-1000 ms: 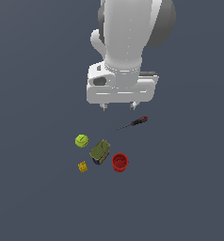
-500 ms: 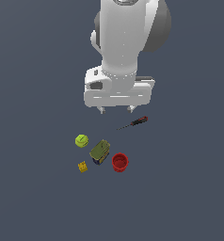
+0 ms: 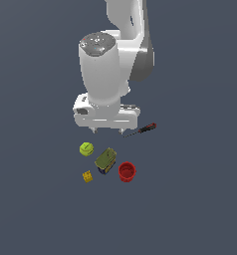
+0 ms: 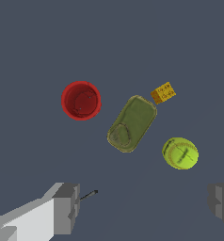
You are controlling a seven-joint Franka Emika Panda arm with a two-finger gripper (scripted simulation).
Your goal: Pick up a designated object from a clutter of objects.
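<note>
Jaws (image 3: 108, 131) spread wide and empty, I hang upright above the clutter, wrist pointing down. Descending off-centre, I judge I could clip the olive-green box (image 4: 132, 123) and roll the tennis ball (image 3: 86, 148) away; it lies just beside that box, on the surface.

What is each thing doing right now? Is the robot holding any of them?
gripper: open, empty, above the things
tennis ball: on the floor, free
olive-green box: lying flat
red cup: upright, empty
yellow block: on the floor
screwdriver: lying flat
</note>
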